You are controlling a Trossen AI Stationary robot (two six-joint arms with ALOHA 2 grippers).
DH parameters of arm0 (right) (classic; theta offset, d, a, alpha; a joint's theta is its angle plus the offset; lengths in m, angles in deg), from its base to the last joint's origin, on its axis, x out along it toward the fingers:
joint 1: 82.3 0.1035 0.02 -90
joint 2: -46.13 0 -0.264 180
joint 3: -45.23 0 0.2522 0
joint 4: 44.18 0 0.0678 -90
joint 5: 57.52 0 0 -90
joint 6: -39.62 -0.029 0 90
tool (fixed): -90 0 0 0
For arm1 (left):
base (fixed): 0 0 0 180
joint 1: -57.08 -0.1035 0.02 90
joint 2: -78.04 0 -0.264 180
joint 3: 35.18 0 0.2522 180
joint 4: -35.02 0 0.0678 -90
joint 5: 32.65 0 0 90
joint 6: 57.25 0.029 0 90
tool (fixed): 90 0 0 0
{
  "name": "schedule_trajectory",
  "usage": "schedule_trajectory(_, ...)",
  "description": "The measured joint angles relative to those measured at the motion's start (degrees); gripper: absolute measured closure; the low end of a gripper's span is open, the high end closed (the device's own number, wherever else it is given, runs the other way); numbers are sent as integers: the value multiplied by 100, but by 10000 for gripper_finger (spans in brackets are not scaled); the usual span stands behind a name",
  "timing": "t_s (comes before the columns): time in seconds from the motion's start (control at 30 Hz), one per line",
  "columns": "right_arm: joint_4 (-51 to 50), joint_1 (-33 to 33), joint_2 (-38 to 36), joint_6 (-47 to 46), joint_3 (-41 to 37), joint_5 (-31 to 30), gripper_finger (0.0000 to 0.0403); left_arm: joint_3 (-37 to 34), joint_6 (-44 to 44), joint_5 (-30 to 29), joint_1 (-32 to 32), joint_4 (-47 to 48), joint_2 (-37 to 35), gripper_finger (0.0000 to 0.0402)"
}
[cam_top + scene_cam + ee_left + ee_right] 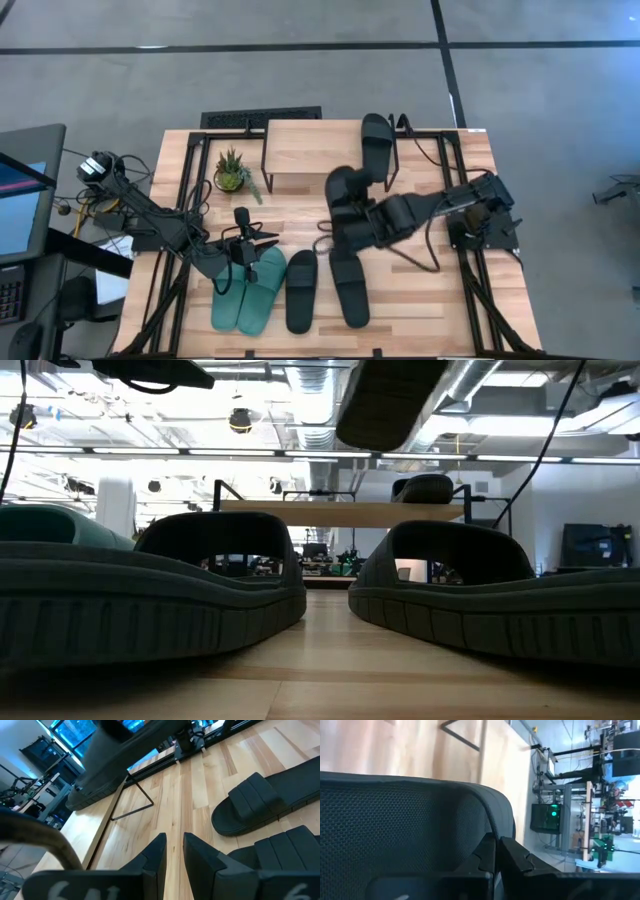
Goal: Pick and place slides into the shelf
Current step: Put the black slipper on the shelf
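My right gripper (345, 205): jaws clamped on a black slide (341, 186), lifted just beside the shelf (310, 142) (another black slide (377, 148) already rests on top). Left gripper (262, 239): jaws slightly apart, empty, over the teal pair (250, 290) on the counter (420, 300).

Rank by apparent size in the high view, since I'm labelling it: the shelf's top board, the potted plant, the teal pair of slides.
1. The shelf's top board
2. The teal pair of slides, partly covered by the left gripper
3. The potted plant
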Motion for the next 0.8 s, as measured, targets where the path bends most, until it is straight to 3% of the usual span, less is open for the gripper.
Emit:
schedule_trajectory(0.37, 1151, -1414, 2, 1438, 16, 676, 402, 0, 2, -16, -1, 0, 0, 346)
schedule_trajectory(0.8, 1914, -2651, 28, 2264, 18, 1559, 403, 0, 108, -36, -1, 4, 1, 346)
